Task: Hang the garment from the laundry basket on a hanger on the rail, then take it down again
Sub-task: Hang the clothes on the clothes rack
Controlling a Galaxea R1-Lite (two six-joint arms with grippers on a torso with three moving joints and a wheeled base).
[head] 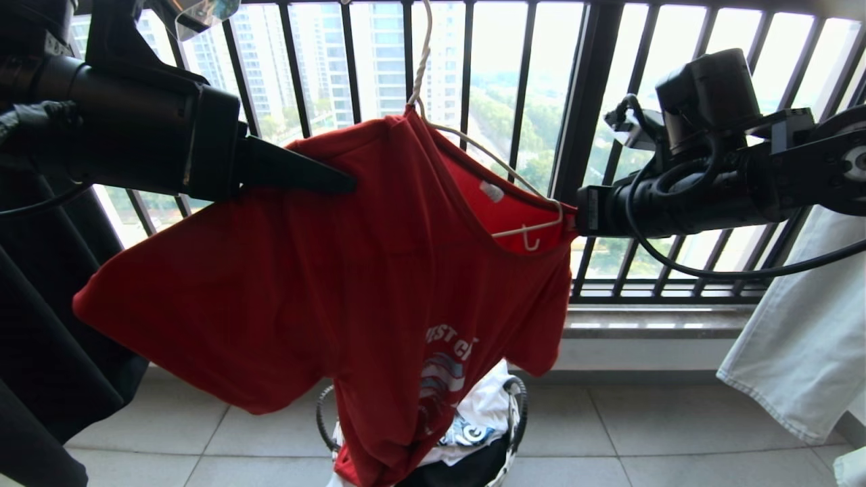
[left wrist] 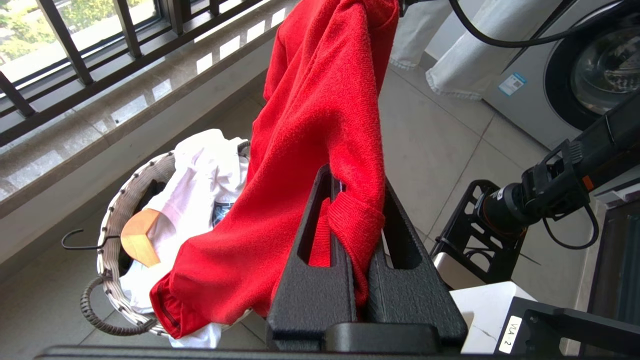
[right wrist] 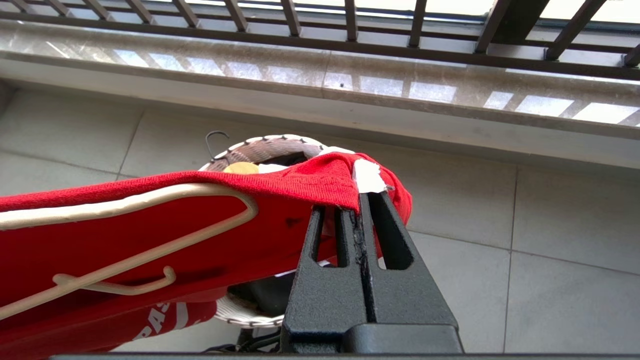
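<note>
The red garment (head: 325,284) hangs spread on the off-white wire hanger (head: 473,145), whose twisted neck runs up out of the head view. The rail is out of view. My left gripper (head: 348,184) is shut on the ribbed collar edge at the garment's right shoulder (left wrist: 350,220). My right gripper (head: 575,213) is shut on the collar's other side, beside the white label (right wrist: 367,176). In the right wrist view the hanger's (right wrist: 150,195) end lies inside the neck opening. The laundry basket (head: 515,406) stands on the floor right below the garment's hem.
A white printed garment (head: 484,412) and a wooden hanger (left wrist: 140,240) lie in the basket. Dark cloth (head: 40,338) hangs at the left, white trousers (head: 798,338) at the right. The window railing (head: 521,81) and its sill are just behind. A washing machine (left wrist: 590,65) stands off to the right.
</note>
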